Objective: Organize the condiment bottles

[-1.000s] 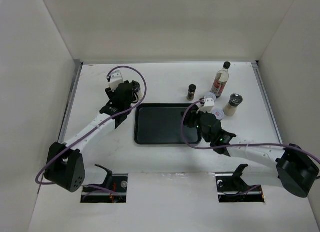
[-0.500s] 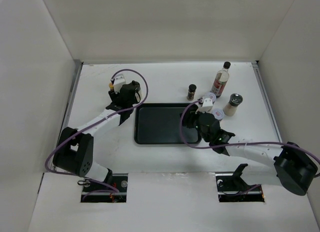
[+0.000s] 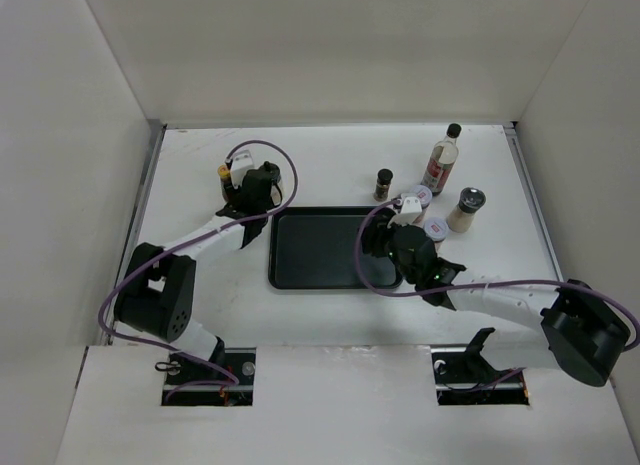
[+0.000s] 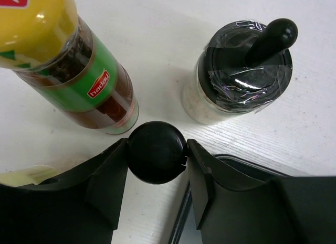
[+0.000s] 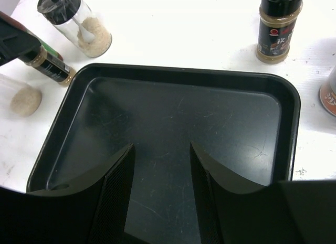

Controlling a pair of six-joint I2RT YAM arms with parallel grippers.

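Observation:
My left gripper (image 4: 156, 150) is shut on the round black cap (image 4: 157, 159) of a small bottle standing just off the tray's left corner. Beside it stand a yellow-capped red-green sauce bottle (image 4: 79, 71) and a black-lidded jar of white powder (image 4: 236, 76). In the top view this gripper (image 3: 252, 188) is left of the black tray (image 3: 320, 270). My right gripper (image 5: 160, 149) hangs open and empty over the tray's (image 5: 79, 113) floor. On the right stand a tall black-capped bottle (image 3: 443, 160), a brown spice bottle (image 3: 384, 183), a black-lidded jar (image 3: 466, 209) and two white-lidded jars (image 3: 420, 197).
A clear jar with pale grains (image 5: 21, 99) stands left of the tray. White walls close in the table on the left, back and right. The right arm (image 3: 500, 300) lies along the tray's near right side.
The left jaws have closed on the black cap and the left gripper has come down lower. The right gripper has stayed about where it was over the tray.

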